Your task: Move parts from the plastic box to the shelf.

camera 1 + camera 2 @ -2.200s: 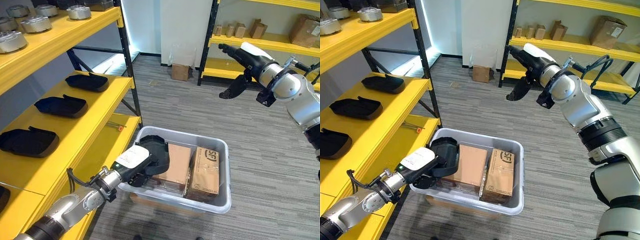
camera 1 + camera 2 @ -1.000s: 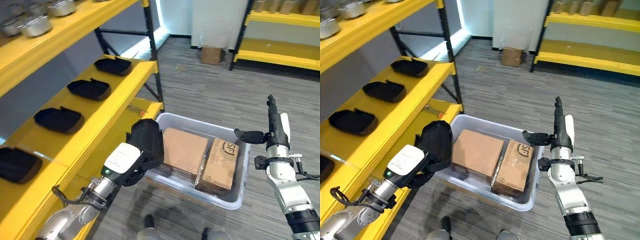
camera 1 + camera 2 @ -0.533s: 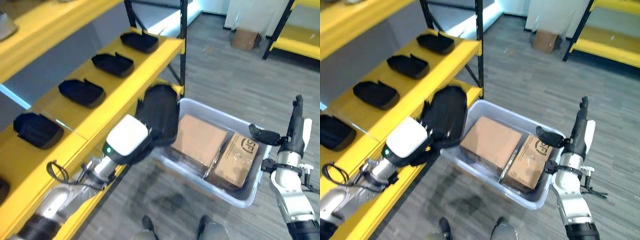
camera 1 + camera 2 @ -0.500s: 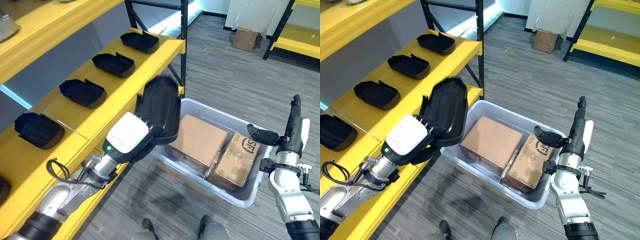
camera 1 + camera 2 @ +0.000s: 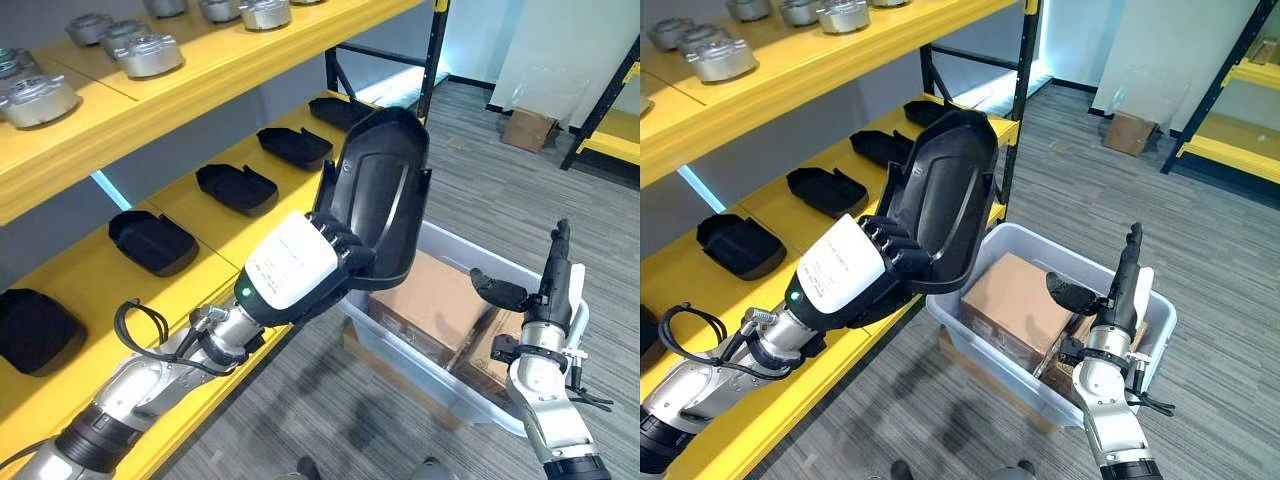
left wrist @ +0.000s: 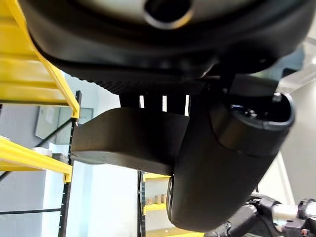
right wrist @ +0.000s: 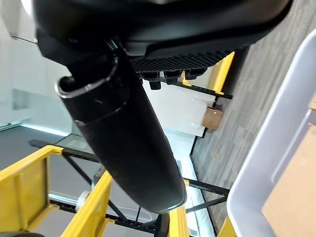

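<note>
One part in hand: your left robot hand (image 5: 300,265) has its fingers curled over the lower rim of a black moulded part (image 5: 378,190) and holds it tilted up, hollow side facing you.
Part position: you have it lifted above and just left of the plastic box (image 5: 1146,299), in front of the shelf's edge.
Left wrist view: thumb and fingers clamp the part's (image 6: 131,138) edge between them.
Right robot hand (image 5: 1110,295): fingers straight and pointing forward, thumb spread off to the side, nothing in it; you have it at the box's right rim.
Plastic box: below and right of your left robot hand, on the floor; two cardboard boxes (image 5: 1018,292) lie inside it.
Shelf (image 5: 85,275): yellow, left of your left robot hand; a row of black parts (image 5: 238,187) already sits on the middle level.
Upper level: round metal parts (image 5: 149,53) in a row, above your left robot hand.
</note>
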Tool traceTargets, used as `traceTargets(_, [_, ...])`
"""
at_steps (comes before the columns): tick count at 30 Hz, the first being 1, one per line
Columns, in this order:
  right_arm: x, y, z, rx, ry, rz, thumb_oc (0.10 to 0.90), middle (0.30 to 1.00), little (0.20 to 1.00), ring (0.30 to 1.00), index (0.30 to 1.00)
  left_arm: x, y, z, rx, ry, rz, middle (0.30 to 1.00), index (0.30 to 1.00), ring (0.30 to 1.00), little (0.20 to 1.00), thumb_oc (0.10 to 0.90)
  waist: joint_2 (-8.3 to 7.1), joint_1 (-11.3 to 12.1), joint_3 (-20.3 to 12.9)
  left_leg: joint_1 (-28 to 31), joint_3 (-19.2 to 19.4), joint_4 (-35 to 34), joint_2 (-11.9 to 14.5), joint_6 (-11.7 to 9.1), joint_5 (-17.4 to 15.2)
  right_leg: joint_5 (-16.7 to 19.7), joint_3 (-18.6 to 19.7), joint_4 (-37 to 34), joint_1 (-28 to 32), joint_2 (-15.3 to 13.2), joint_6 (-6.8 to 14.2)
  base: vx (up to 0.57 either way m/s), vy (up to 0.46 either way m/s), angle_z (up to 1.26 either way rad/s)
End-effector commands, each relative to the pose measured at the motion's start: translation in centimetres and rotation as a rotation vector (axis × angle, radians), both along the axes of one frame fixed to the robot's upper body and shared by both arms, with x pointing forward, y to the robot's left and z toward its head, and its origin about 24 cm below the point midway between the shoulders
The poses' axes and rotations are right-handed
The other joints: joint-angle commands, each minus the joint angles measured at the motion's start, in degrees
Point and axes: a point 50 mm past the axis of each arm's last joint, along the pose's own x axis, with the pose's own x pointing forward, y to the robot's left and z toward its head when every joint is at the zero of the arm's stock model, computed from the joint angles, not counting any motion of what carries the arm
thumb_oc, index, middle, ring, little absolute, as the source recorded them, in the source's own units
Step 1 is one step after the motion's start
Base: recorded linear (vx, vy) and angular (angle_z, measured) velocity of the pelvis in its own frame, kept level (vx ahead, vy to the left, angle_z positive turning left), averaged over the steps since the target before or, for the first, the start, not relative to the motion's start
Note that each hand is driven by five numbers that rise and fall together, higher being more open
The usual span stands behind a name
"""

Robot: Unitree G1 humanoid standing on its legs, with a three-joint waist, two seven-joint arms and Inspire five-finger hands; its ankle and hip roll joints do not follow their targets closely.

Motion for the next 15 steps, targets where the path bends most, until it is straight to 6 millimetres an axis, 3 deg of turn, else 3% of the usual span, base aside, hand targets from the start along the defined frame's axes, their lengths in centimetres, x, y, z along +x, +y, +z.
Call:
traceTargets(1, [0.3, 0.3, 6.1, -0.146, -0.279, 0.051, 0.9, 1.0, 1.0, 1.0, 1.0, -0.9, -1.3, 5.3, -0.219, -0.247, -0.09, 0.3, 0.3, 0.3, 0.3, 0.4, -0.06, -0.4, -3.6, 8.2, 1.5, -3.7, 0.9, 0.1, -2.9, 12.2, 4.9, -2.5, -1.4, -1.3, 4.7, -0.1, 0.177, 0.01])
traceTargets(5, [-0.1, 1.0, 6.0, -0.146, -0.289, 0.112, 0.9, 1.0, 1.0, 1.0, 1.0, -0.6, -1.4, 5.5, -0.2, -0.257, -0.061, 0.3, 0.3, 0.3, 0.3, 0.4, -0.26, -2.0, -3.2, 8.2, -0.3, -6.9, 0.0, 0.8, -1.2, 13.6, 10.2, -2.0, -3.5, 1.4, 5.0, -0.1, 0.143, 0.14])
traceTargets(7, [-0.2, 1.3, 6.2, -0.143, -0.295, 0.138, 0.9, 1.0, 1.0, 1.0, 1.0, -0.4, -1.2, 5.5, -0.197, -0.254, -0.044, 0.3, 0.3, 0.3, 0.3, 0.4, -0.09, -2.7, -3.0, 8.4, -1.5, -8.1, -0.4, 1.2, -0.9, 11.0, 12.8, 0.7, -4.4, 4.8, 4.8, -0.05, 0.087, 0.34])
traceTargets(9, [-0.4, 1.2, 6.6, -0.153, -0.303, 0.166, 0.9, 1.0, 1.0, 1.0, 1.0, -0.2, -1.0, 5.5, -0.198, -0.249, -0.029, 0.3, 0.3, 0.3, 0.3, 0.4, -0.05, -2.9, -3.1, 7.6, -3.5, -9.0, -1.1, 2.0, 0.1, 3.9, 13.9, 3.0, -4.0, 12.6, 2.7, -0.04, 0.065, 0.28])
traceTargets(10, [-0.3, 1.1, 6.6, -0.129, -0.287, 0.188, 0.9, 1.0, 1.0, 1.0, 1.0, -0.3, -1.0, 5.3, -0.208, -0.237, -0.028, 0.3, 0.3, 0.3, 0.3, 0.4, -0.49, -2.9, -3.3, 7.5, -5.1, -9.2, -2.8, 2.4, -0.4, 1.1, 14.2, 4.3, -3.6, 16.9, 1.9, -0.03, 0.023, 0.41])
traceTargets(12, [-0.2, 1.0, 6.3, -0.126, -0.267, 0.203, 0.9, 1.0, 1.0, 1.0, 1.0, -0.3, -0.9, 5.0, -0.212, -0.226, -0.014, 0.3, 0.3, 0.3, 0.3, 0.4, -0.86, -2.7, -3.6, 7.0, -6.4, -9.2, -4.1, 2.6, -0.3, 0.2, 15.2, 3.3, -3.3, 20.2, 0.5, 0.0, -0.04, 0.53])
traceTargets(15, [0.0, 1.6, 6.3, -0.117, -0.292, 0.221, 0.9, 1.0, 1.0, 1.0, 1.0, -0.2, -1.1, 4.4, -0.221, -0.18, 0.01, 0.3, 0.3, 0.3, 0.3, 0.4, -0.93, -2.4, -4.2, 5.9, -9.8, -7.8, -5.7, 2.7, -0.9, -1.4, 17.5, -1.6, -1.0, 21.5, -1.7, 0.05, -0.102, 0.42])
